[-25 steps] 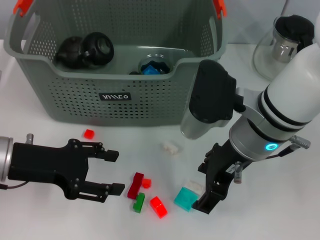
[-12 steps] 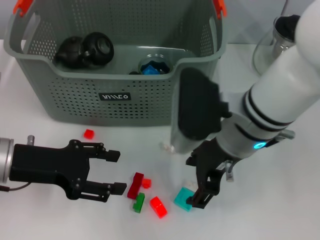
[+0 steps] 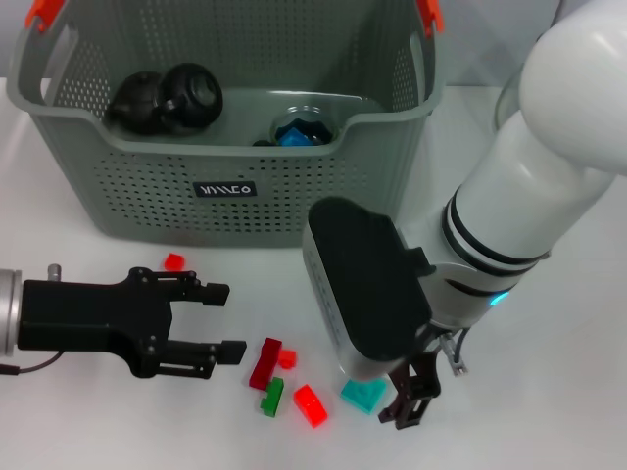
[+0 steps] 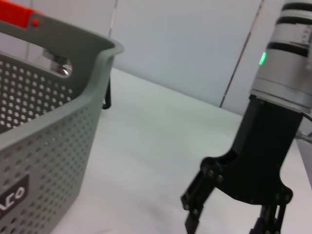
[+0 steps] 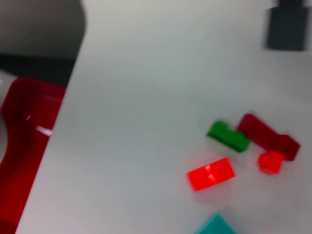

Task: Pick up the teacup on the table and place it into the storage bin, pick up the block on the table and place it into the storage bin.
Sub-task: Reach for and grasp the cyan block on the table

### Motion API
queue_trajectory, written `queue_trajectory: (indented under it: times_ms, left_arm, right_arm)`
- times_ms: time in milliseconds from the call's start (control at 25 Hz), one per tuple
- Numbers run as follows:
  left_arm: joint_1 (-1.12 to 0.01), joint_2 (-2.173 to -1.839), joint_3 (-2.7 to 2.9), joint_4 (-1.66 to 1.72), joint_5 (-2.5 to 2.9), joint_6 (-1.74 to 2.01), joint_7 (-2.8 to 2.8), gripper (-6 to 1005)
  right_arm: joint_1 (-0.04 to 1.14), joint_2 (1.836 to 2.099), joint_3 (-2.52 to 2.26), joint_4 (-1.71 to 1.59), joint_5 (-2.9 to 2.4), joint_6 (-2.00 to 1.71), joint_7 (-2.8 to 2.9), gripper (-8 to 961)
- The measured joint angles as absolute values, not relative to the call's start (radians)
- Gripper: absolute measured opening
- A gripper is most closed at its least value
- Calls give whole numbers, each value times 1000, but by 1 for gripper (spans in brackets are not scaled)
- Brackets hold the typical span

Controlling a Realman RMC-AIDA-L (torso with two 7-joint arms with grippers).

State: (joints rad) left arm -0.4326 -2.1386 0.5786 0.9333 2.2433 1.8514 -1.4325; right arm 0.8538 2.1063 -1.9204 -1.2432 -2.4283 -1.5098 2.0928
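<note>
Head view, right gripper [image 3: 411, 401] low over teal block [image 3: 364, 394], fingers apart, left gripper [image 3: 211, 320] spread near dark red block [image 3: 265, 362], storage bin [image 3: 225, 186] behind.

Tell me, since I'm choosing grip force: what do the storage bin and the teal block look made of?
Storage bin: apparently moulded grey plastic, matte, its walls perforated with regular holes. Teal block: probably hard plastic, uniformly coloured with crisp edges; partly hidden by the right arm, so its finish is uncertain.
</note>
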Motion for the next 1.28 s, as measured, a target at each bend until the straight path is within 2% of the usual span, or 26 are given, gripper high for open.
queue_trajectory:
  times_ms: [880, 1280]
  left_arm:
    - [-433, -2149, 554, 903, 2242, 1827, -1469, 782]
    - [-433, -2150, 544, 889, 2243, 1813, -1473, 782]
  right_arm:
    - [924, 2102, -2051, -1202, -2427, -1520, 1832, 916]
    - [958, 2111, -2054, -1122, -2426, -1432, 1772, 917]
